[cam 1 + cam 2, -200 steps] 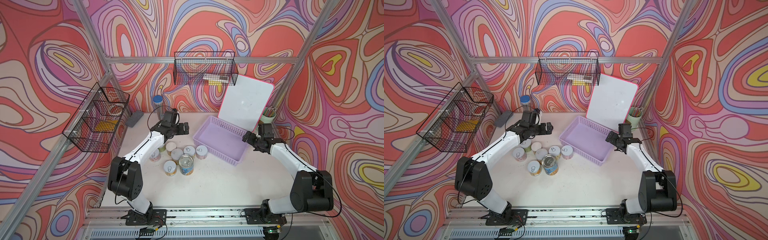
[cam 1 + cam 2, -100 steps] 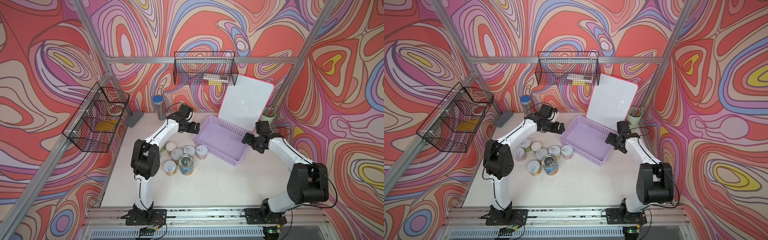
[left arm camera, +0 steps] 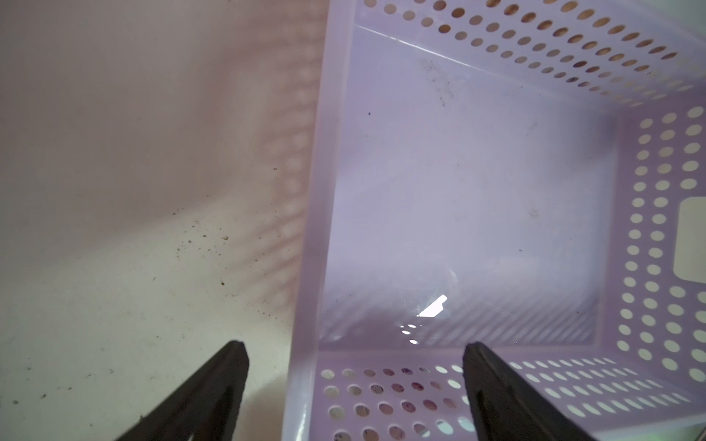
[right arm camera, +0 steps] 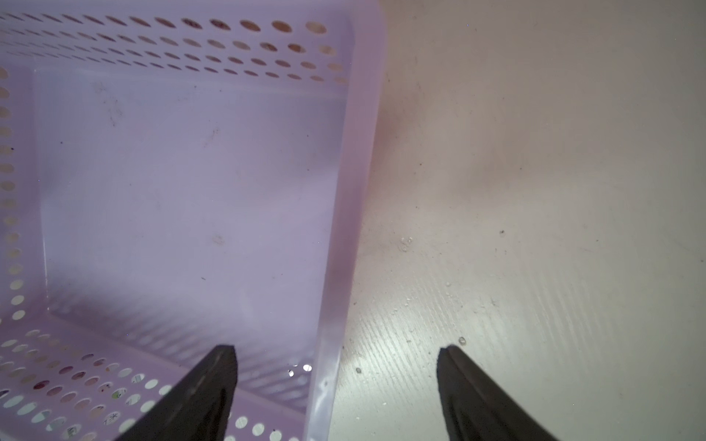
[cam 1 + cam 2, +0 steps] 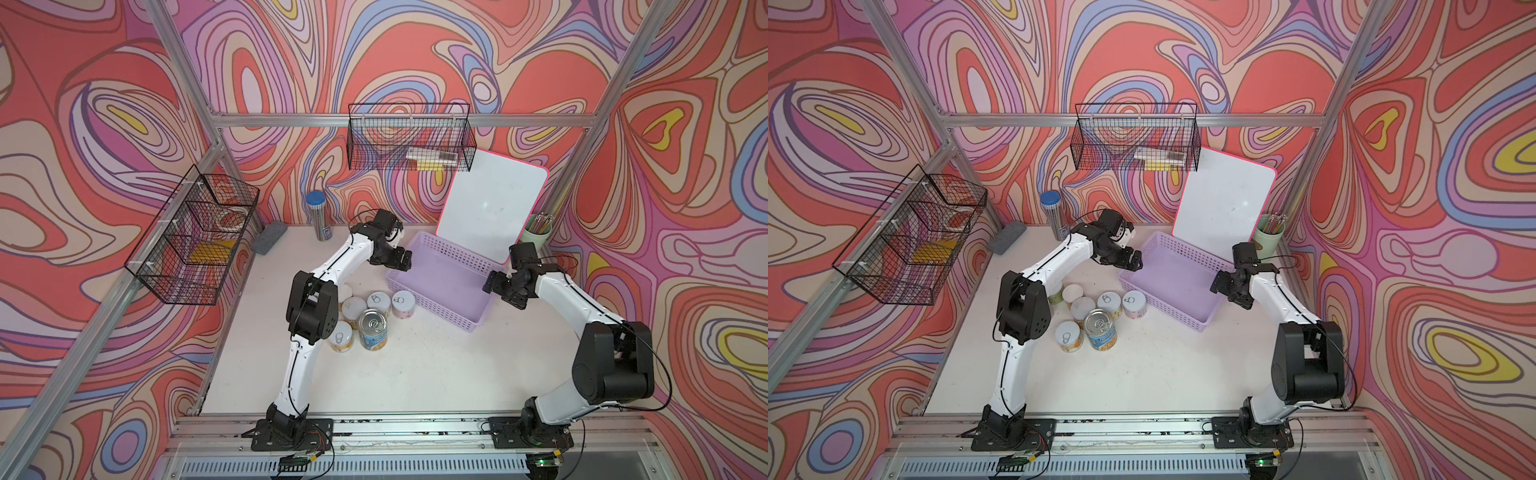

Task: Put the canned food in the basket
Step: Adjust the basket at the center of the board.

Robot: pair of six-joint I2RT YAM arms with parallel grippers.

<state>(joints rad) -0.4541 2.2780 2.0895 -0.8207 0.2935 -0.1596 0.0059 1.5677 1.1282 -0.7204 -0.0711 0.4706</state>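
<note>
Basket edges: the basket point(image 5: 432, 306) lies on the table point(image 5: 415, 374), set at a slant. Its perforated walls are upright and I see only its bare floor inside.
Far side: the whiteboard point(image 5: 492, 208) leans just behind the far long wall, with the green cup point(image 5: 538, 237) beside it.
Open room: there is bare tabletop in front of the basket up to the near edge. In the wrist views the table outside each wall is bare.
Left jaws: my left gripper point(image 3: 353, 345) sits at the basket's left end. Its jaws are apart and straddle a wall point(image 3: 313, 229), one finger over the table and one over the basket floor, neither touching the wall.
Right jaws: my right gripper point(image 4: 335, 348) is at the right end. Its jaws are apart with a wall point(image 4: 347, 191) between them, one finger inside and one outside.
Cans: the canned food point(image 5: 372, 329) stands upright in a cluster on the table, just beside the basket's near left corner and well apart from both grippers. My left elbow point(image 5: 311, 307) hides part of it.
Nearest can: the pink can point(image 5: 403, 303) stands just beside the basket wall.
Writing: one can has a blue label and the others are pale yellow, orange, pink or green. The print is too small to read.
</note>
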